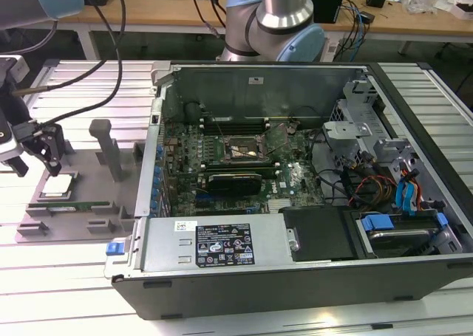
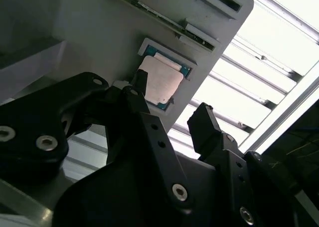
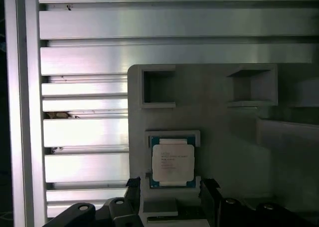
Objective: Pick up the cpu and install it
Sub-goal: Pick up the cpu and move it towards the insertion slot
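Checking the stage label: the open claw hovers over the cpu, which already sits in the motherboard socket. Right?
No. The claw is open over the cpu, but the cpu lies in a recess of the grey tray, not in the motherboard socket; the first wrist view shows it.

In the second wrist view we lose a corner of the cpu (image 2: 160, 81) behind one of the jaws, its print unreadable.
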{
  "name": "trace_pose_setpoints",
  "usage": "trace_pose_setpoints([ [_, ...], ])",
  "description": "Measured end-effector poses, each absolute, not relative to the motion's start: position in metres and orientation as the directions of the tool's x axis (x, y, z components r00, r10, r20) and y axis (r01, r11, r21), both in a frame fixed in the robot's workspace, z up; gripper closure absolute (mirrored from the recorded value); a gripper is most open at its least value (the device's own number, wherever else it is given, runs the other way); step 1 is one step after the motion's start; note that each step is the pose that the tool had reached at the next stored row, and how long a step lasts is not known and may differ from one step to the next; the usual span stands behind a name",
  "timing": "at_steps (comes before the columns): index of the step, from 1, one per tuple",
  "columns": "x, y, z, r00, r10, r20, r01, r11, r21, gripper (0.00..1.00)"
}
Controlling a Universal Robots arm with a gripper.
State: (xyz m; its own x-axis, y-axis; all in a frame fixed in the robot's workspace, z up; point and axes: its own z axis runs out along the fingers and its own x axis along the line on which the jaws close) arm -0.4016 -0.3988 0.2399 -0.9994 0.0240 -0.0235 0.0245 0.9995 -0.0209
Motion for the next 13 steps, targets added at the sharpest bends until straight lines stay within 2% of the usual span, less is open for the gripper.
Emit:
trace_pose_setpoints([
  [13,-0.394,-0.399,0.215,-0.999,-0.030,-0.024,-0.029,0.999,-0.025,0.40],
])
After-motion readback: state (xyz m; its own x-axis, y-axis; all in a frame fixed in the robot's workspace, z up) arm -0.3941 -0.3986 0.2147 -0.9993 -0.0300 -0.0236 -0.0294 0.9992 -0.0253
